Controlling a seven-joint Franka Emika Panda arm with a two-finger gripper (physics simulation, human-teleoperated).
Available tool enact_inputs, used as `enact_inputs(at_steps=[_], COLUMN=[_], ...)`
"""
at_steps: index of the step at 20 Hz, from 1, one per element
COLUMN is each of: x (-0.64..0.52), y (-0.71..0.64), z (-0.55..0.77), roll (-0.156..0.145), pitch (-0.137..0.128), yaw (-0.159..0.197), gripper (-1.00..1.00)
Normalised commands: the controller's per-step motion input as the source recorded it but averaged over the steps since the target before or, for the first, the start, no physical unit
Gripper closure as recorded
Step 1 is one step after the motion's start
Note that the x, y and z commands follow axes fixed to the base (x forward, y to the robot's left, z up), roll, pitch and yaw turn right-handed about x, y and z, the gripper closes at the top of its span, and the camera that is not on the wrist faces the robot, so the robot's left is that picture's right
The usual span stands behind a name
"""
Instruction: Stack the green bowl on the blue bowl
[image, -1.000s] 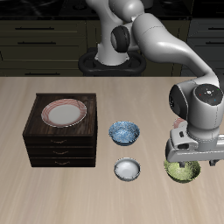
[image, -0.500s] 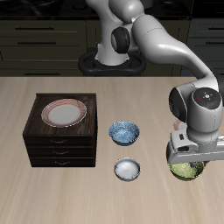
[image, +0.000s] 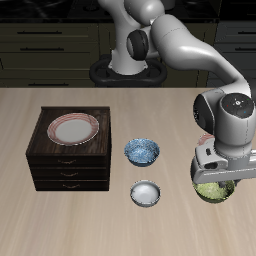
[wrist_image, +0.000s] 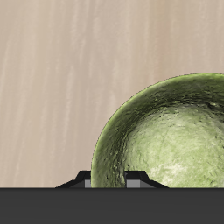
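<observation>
A dark wooden drawer cabinet (image: 68, 150) carries a pink-rimmed round plate (image: 75, 129). Beside it sits the blue speckled bowl (image: 141, 151), with 1 small white bowl (image: 146, 193) nearer the front edge. The olive-green mottled bowl (image: 212, 191) lies under the gripper (image: 214, 186); jaw opening and grasp cannot be told.

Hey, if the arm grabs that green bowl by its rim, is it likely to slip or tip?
The green bowl looks glazed and glossy, so its rim may be slippery. It seems rigid, so it probably won't flex. Held by one side of the rim, its rounded body would likely tilt.
</observation>
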Motion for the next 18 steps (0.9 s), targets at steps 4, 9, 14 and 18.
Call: enact_inputs(at_steps=[4,9,14,18], x=[-0.06,-0.12,-0.11,-0.19], y=[0.02,-0.09,-0.1,-0.1], z=[0.37,0.41,0.36,0.37], roll=[0.018,-0.006,-0.001,0.003], pitch=[-0.046,-0.04,-0.044,-0.038], yaw=[0.022,-0.005,0.008,-0.022], gripper=[1.0,1.0,1.0,1.0])
